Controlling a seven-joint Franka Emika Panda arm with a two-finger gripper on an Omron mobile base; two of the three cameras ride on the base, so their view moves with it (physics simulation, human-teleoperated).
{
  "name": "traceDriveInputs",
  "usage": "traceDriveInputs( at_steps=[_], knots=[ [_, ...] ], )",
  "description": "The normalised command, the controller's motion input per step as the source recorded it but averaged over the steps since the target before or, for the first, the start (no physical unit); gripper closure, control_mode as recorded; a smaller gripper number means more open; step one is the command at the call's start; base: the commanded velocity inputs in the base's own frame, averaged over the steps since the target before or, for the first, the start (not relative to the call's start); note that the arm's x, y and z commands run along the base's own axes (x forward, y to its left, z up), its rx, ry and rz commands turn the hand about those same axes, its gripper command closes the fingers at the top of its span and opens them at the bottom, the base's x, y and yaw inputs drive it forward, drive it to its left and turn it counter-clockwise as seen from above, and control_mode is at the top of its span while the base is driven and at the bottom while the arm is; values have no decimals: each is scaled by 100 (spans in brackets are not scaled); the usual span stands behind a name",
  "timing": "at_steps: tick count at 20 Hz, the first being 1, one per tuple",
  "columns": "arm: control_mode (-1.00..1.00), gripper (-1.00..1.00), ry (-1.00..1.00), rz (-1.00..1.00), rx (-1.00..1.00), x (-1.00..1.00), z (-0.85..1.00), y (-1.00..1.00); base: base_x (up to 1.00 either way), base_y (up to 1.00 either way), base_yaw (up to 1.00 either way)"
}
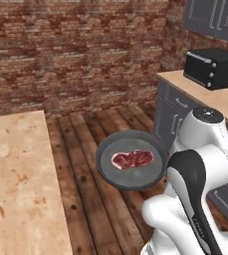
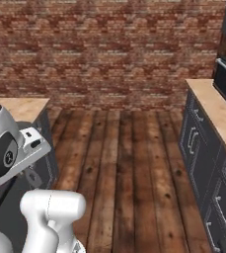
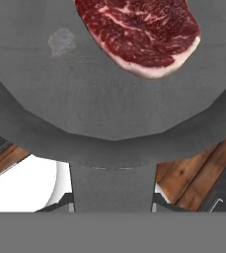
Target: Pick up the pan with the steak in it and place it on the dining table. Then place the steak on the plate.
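A: What is hidden or cut off?

B: In the hand view the pan (image 3: 109,108) overruns the top, left and right edges. Its handle (image 3: 112,188) runs toward 6 o'clock and hides the fingertips. In the left base view the white arm (image 1: 200,164) covers the pan handle and the gripper.

A: State of the end effector?

B: Clenched on the handle, next to the pan's rim. The jaws themselves are masked.

A: Arm pose?

B: In the left base view the arm rises from 5 o'clock and folds over. It carries the pan (image 1: 131,160) level above the wooden floor (image 1: 93,199).

A: Location of the task items?

B: The steak (image 1: 132,159) lies flat in the pan centre. The dining table (image 1: 16,184) sits at 8 o'clock, apart from the pan. A toaster oven (image 1: 212,67) stands on the counter (image 1: 205,92) at 2 o'clock.
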Motion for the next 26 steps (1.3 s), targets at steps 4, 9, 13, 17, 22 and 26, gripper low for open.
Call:
traceDriveInputs(
  at_steps=[4,9,13,17,22,26],
  knots=[
    [100,100,0,0,0,0,0,0,-33,0,34],
    [100,100,0,0,0,0,0,0,-20,0,46],
    [100,100,0,0,0,0,0,0,-18,0,47],
    [100,100,0,0,0,0,0,0,-17,0,47],
    [100,100,0,0,0,0,0,0,-17,0,47],
    [100,100,0,0,0,0,0,0,-17,0,47]
  ],
)
